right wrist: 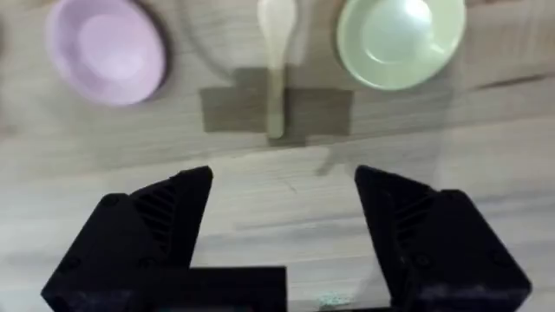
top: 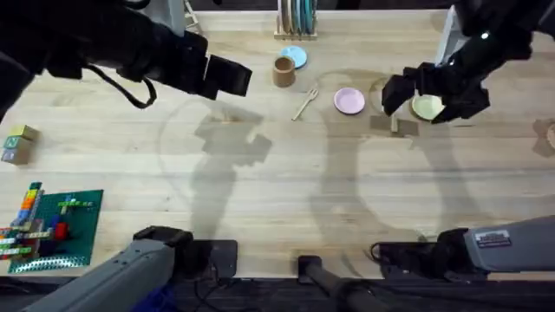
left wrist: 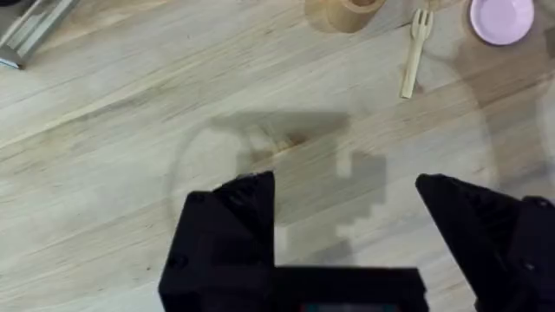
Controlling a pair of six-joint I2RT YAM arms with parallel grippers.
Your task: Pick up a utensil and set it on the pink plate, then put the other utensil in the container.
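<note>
Wooden spoon [right wrist: 276,65] flat on desk [right wrist: 286,173], just ahead of right gripper [right wrist: 282,195], jaws apart, between pink plate [right wrist: 106,50] and green plate [right wrist: 401,39]. Left gripper [left wrist: 347,195] spread too, fork [left wrist: 414,50] and brown cup [left wrist: 351,10] well ahead.

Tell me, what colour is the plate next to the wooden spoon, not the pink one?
Pale yellow-green plate, clearest in the right wrist view.

Both arms are matte black with grey base links, a black cable, and blocky black pincer fingers [right wrist: 165,217].
</note>
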